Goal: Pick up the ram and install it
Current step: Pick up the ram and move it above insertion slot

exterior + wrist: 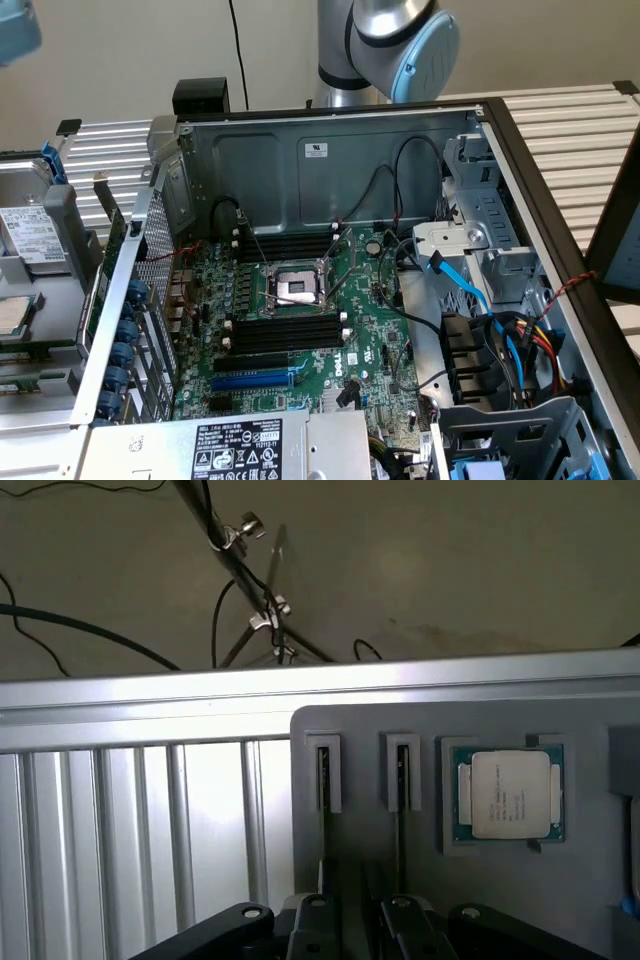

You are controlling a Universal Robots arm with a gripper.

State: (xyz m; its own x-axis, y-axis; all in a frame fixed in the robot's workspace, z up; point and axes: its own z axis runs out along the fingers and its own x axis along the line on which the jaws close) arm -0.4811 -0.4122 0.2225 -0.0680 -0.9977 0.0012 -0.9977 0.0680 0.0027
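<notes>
**Item 1. Tool** [358, 920]: black linkage at the nearest edge of the wrist view, poised over a grey tray [480, 880]. Opening: cannot tell. Nothing is seen held.

**Item 2. Ram** [323, 777]: thin board standing on edge in a slotted holder of the tray, just ahead of the tool. A second stick [402, 777] stands in the neighbouring holder, parallel and close. Not lifted.

**Item 3. Processor** [510, 795]: lies flat in its own pocket, beside the second stick.

**Item 4. Surface** [130, 820]: ribbed aluminium that carries the tray. Beyond it lie the floor and loose cables [90, 635].

**Item 5. Case** [300, 160], exterior view: lies open. It holds the motherboard [370, 350], a bare socket [297, 288], and black memory slots [285, 337] on either side of the socket, all of which look empty. The arm [385, 40] rises behind the case.

**Hazards, as judged:**
- The two sticks sit near each other, so a tool lowered off-centre could strike a holder wall or nudge the wrong stick.
- A grip on the thin edge alone could let the ram tilt.
- A tilted ram would meet a slot askew and jam.
- Wires draped near the slots could snag.
</notes>
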